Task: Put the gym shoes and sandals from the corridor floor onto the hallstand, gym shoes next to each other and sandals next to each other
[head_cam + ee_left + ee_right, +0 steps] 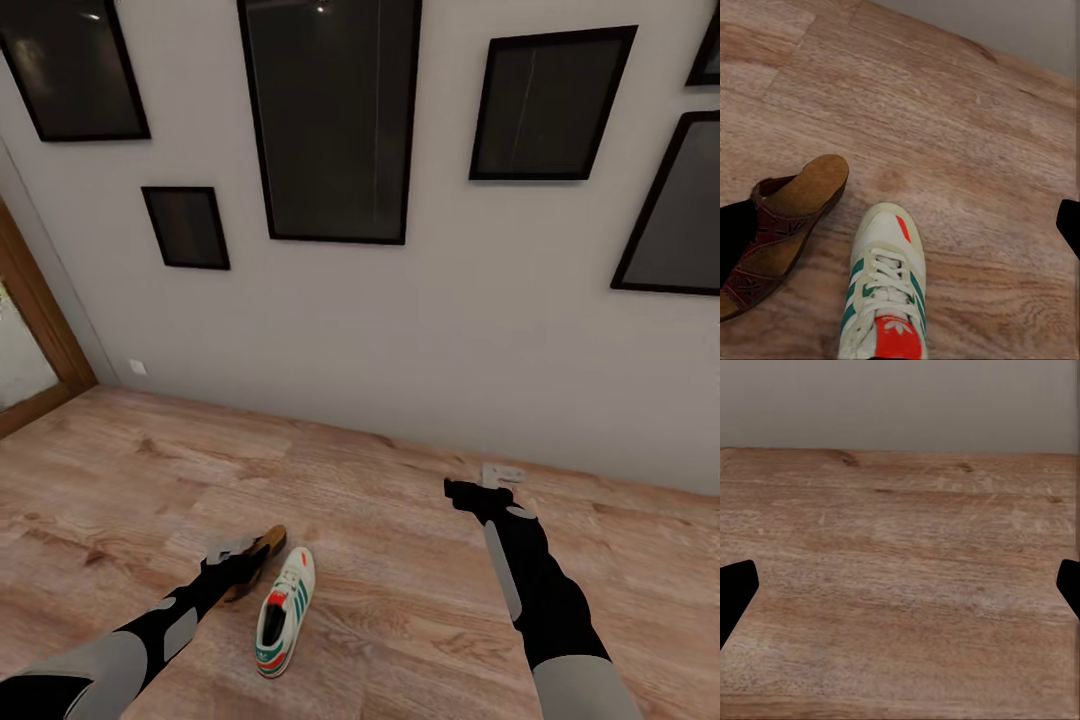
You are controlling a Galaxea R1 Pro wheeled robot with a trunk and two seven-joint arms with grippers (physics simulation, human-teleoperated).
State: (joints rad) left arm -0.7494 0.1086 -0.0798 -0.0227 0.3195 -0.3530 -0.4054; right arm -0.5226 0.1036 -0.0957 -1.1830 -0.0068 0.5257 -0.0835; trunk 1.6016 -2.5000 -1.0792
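Gym shoe [285,611] lies on the corridor floor [400,560] just beside a sandal [255,560], under the left gripper [232,553], whose fingers are spread, probably for a pickup. The right gripper [470,492] hovers, spread, over bare planks.

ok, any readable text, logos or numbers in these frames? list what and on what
No readable words or numbers anywhere.
Gym shoe: a white trefoil-like mark on its red tongue tab, too blurred to read as lettering.
Sandal: flower-like stamped patterns on the straps, no text.
Framed pictures on the wall: dark, nothing legible.
Small white plate low on the wall: blank at this size.
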